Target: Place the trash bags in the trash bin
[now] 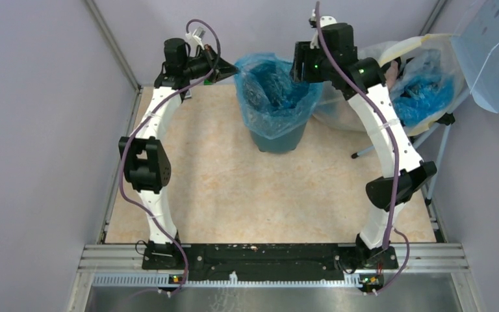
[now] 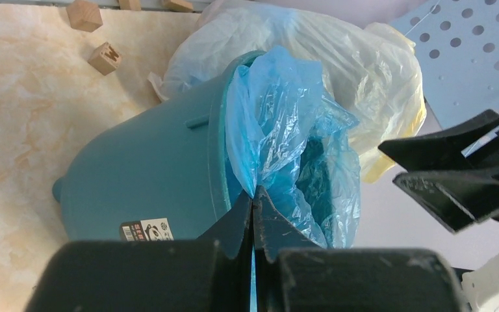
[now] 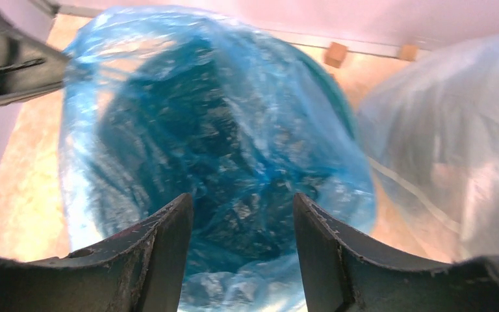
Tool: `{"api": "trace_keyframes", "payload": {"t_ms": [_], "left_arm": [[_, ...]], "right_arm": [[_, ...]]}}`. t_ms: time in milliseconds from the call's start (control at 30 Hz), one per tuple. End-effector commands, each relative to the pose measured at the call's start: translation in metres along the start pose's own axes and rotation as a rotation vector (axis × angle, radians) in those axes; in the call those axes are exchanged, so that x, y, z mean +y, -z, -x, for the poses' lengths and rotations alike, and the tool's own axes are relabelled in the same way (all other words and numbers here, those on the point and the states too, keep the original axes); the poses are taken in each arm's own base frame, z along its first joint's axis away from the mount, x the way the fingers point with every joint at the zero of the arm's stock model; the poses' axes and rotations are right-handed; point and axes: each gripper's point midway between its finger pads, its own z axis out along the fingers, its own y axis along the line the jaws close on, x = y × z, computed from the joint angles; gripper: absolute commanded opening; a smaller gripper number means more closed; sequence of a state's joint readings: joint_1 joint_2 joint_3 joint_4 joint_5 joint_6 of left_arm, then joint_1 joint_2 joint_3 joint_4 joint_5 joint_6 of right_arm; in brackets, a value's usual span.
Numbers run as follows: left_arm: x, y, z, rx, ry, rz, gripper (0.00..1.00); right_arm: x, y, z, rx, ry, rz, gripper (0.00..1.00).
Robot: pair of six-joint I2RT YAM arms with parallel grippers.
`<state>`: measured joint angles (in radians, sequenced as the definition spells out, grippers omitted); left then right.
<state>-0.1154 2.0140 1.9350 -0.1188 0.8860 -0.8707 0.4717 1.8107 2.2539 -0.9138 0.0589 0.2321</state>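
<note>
**Blue bag lines the bin, left claw pinching its edge**

The trash bin (image 1: 278,139) stands upright near the far edge of the tabletop (image 1: 234,188), roughly midway between the two arms. The trash bag (image 1: 274,97) sits inside it with its mouth open. Its crinkled light-blue film is folded out over the rim and hangs partway down the teal wall.

The left claw (image 2: 253,195) reaches the bin's left rim from the side. Its fingers are pressed together on a fold of the bag's edge, pulling that edge up into a small peak above the rim.

The right claw (image 3: 242,201) hangs over the right side of the bin with its fingers spread apart. The bag's open mouth shows between them, and nothing is gripped. Whether the fingertips touch the film cannot be told.

Just behind and to the right of the bin lies a large cloudy sack (image 1: 370,97) with more blue plastic inside. A pale-blue perforated panel (image 1: 494,58) stands at the far right. Small wooden blocks (image 2: 83,14) lie on the tabletop beyond the bin.
</note>
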Motion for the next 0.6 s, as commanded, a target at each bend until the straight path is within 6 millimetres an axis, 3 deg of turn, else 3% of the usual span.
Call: {"api": "trace_keyframes", "payload": {"t_ms": [0,167,333,567], "left_arm": [[-0.005,0.004,0.003,0.011,-0.022,-0.037,0.00],[-0.002,0.009,0.005,0.019,-0.017,-0.048,0.00],[0.000,0.015,0.003,0.037,-0.004,-0.063,0.00],[0.011,0.014,-0.010,0.080,0.029,-0.088,0.00]], "right_arm": [[-0.032,0.028,0.015,-0.037,-0.073,-0.097,0.58],[-0.058,0.025,0.003,0.010,-0.096,-0.189,0.65],[-0.080,0.014,-0.023,0.111,-0.145,-0.273,0.65],[-0.079,-0.009,-0.046,0.193,-0.210,-0.271,0.61]]}}
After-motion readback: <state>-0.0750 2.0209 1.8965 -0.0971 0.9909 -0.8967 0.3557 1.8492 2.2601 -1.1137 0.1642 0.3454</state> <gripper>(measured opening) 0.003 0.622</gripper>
